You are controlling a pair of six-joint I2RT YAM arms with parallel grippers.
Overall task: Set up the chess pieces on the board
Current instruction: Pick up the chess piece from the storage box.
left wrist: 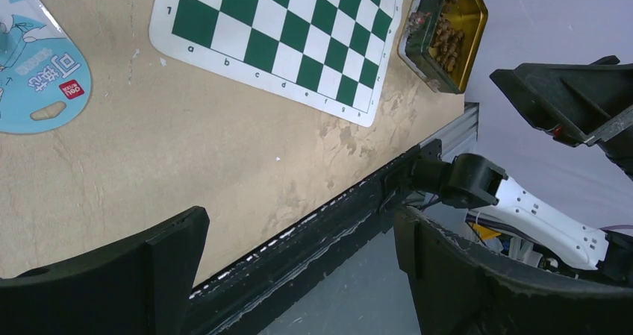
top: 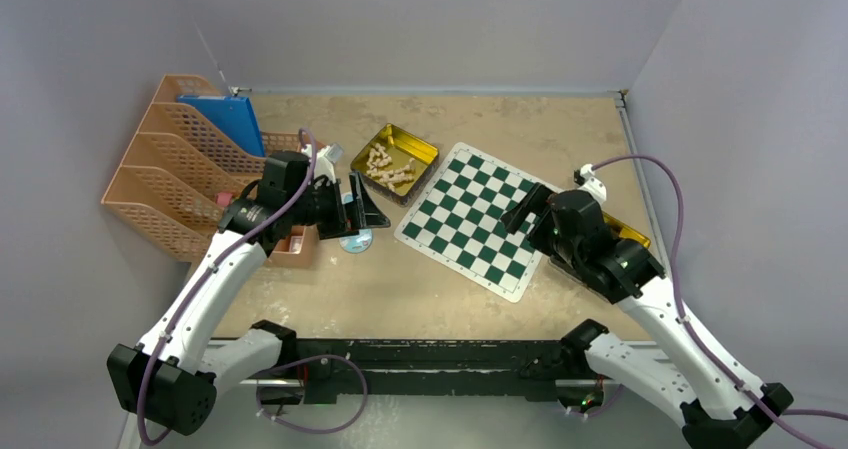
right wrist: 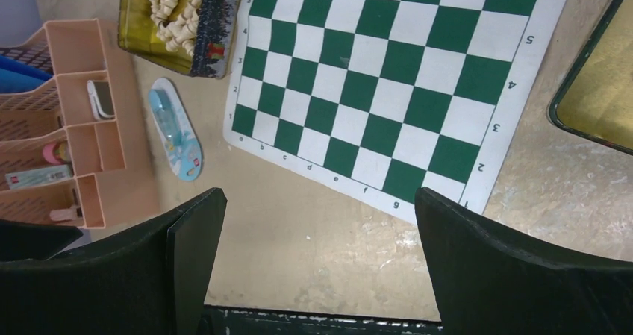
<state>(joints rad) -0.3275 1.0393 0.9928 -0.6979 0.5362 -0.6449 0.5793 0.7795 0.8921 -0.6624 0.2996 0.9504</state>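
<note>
Nothing was placed yet: the board (top: 478,219) lay bare on the tabletop (top: 400,289). Pale pieces (top: 388,166) and dark pieces (left wrist: 446,33) sat in 2 gold tins (top: 410,141). Both arms' jaws gaped empty.

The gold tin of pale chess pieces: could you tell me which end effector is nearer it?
Left. The left end effector is close beside the gold tin, at its near-left; the right end effector is over the chess board's right edge, the board lying between.
</note>
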